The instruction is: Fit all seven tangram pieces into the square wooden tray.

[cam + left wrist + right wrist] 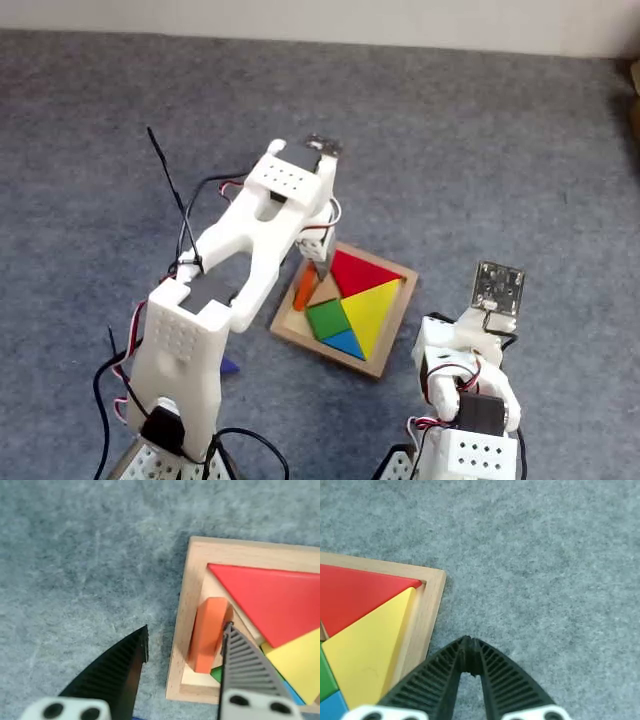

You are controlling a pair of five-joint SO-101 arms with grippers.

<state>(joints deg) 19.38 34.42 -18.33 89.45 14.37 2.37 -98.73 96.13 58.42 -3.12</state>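
1. Wooden tray (396, 325) (235, 547) (427, 615): square, turned like a diamond, lay on the grey carpet (480, 150) just right of centre in the high view.
2. Pieces lying flat in the tray: red triangle (362, 274) (270, 600) (360, 595) toward the tray's upper corner; yellow triangle (375, 310) (300, 665) (365, 655) touching it on the right; green piece (328, 318) (216, 674) (325, 680) lower left; blue piece (345, 343) (295, 697) (330, 707) toward the lower corner.
3. Orange piece (304, 288) (209, 632): not flat; stood tilted on its edge against the tray's upper-left rim, inside the frame.
4. Left gripper (318, 270) (186, 629): pointed down at that rim, jaws part open. The black finger was over carpet outside the tray; the grey finger was inside, right beside the orange piece. Nothing was grasped.
5. Right gripper (469, 642): jaws clenched tip to tip on nothing, over carpet just beside the tray's corner where red and yellow meet.
6. Right arm (465, 400): folded at lower right of the high view.
7. Small dark-blue shape (230, 366): on carpet at lower left, partly hidden by the left arm.
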